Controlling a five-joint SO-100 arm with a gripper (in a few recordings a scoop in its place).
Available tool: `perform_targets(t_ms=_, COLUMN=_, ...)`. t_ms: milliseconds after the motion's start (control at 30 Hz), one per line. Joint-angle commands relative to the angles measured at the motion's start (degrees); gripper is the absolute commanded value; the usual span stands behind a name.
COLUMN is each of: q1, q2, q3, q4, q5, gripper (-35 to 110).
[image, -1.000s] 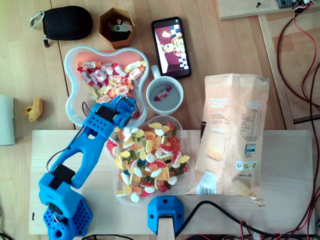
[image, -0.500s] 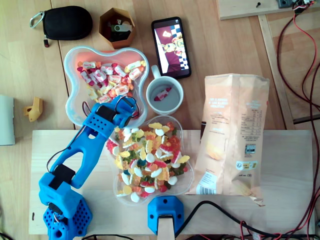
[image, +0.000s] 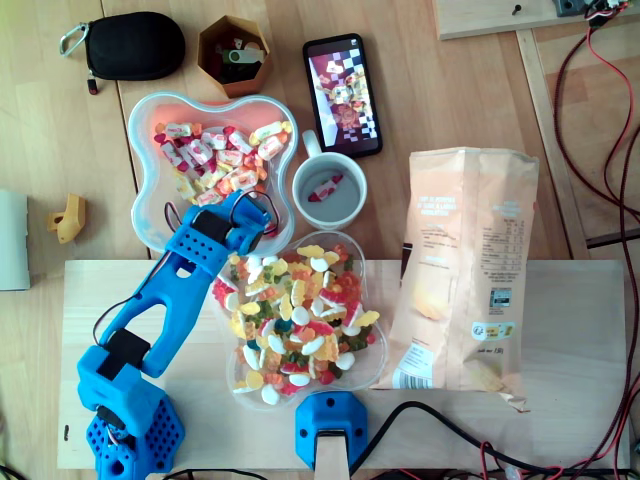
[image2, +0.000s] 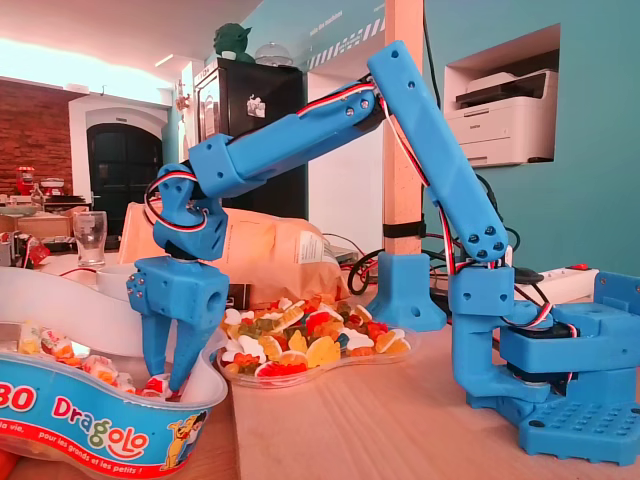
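in the fixed view the blue gripper (image2: 165, 386) points straight down into the white bowl (image2: 90, 425), whose side reads "dragolo" beside a cartoon dog. its two fingers stand a narrow gap apart, tips either side of a red-and-white wrapped sweet (image2: 158, 383) among the others, though whether they pinch it i cannot tell. just beside the bowl lies a clear tray of gummies (image: 378, 345), and past it a tan bag (image: 470, 250) whose print is too small to read.

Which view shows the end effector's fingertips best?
The fixed view: side-on, the end effector dips its fingertips into the candy bowl. In the overhead view, the arm covers the tips.
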Motion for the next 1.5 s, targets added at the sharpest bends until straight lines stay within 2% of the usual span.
perform_targets(t_ms=0, q1=1.05, q2=1.05, q3=-2.02, q4=0.62, q5=0.53, gripper=-1)
perform_targets(t_ms=1100, q1=1.32, q2=2.11, q3=-2.55, q4=0.7, q5=0.62, gripper=-3)
perform_targets(t_ms=1467, q1=1.05, q2=2.29, q3=-7.65, q4=1.76, q5=0.44, gripper=-3)
